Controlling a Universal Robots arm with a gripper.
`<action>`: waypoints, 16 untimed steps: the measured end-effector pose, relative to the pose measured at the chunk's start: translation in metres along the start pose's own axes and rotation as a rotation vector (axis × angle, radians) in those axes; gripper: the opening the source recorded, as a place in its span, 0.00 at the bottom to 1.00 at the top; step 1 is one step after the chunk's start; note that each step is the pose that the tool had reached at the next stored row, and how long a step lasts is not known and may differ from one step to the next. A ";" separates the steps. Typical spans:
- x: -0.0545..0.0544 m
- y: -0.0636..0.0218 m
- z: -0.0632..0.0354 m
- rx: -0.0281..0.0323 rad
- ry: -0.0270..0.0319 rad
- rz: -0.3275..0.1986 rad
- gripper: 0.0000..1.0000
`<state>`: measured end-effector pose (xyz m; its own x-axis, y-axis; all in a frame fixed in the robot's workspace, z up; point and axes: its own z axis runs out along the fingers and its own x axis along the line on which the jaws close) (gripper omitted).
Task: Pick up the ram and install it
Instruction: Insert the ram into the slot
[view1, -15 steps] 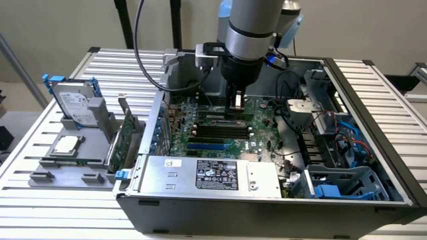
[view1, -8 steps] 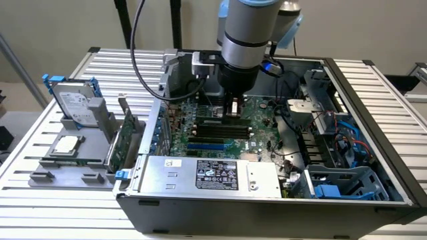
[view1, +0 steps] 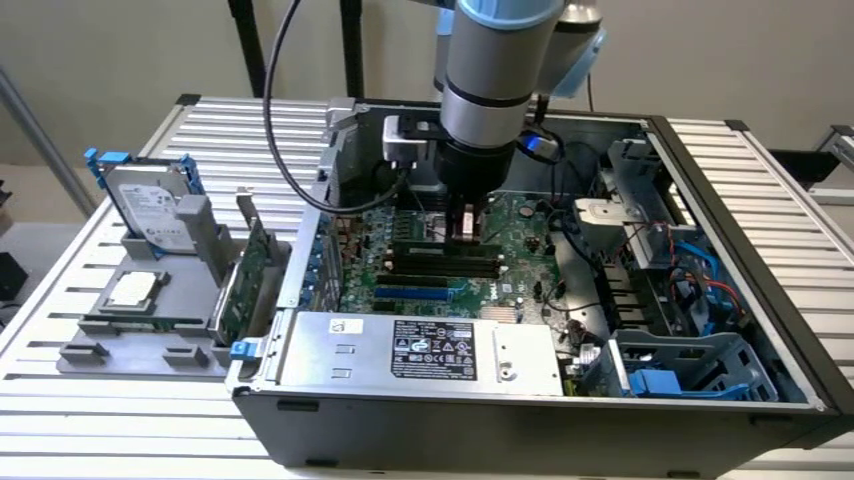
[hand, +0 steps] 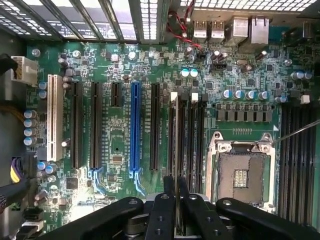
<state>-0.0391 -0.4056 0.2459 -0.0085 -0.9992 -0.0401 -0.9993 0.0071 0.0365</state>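
Observation:
My gripper (view1: 465, 230) reaches down into the open computer case (view1: 747, 250), just over the motherboard (view1: 514, 265). In the wrist view its two black fingers (hand: 169, 192) are shut on the ram (hand: 176, 135). The ram appears edge-on as a thin pale strip running away from the fingers. It lies in line with the black memory slots (hand: 192, 135) beside the processor socket (hand: 240, 170). I cannot tell whether its lower edge touches a slot. In the exterior view the wrist hides most of the ram.
A silver power supply (view1: 414, 345) fills the case's near side and a blue drive cage (view1: 681, 370) its right corner. Loose cables (view1: 587, 250) lie near the gripper. On the exterior view's left, a grey rack (view1: 140, 335) holds a hard drive (view1: 147, 205) and a green expansion card (view1: 240, 285).

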 end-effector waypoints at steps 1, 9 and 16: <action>-0.001 0.0000 0.0010 0.0005 0.0037 0.000 0.00; -0.006 -0.0003 0.0082 0.0030 0.0308 0.001 0.00; -0.006 -0.0012 0.0112 0.0032 0.0309 0.008 0.00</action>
<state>-0.0382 -0.3992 0.2349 -0.0152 -0.9998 -0.0090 -0.9993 0.0149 0.0334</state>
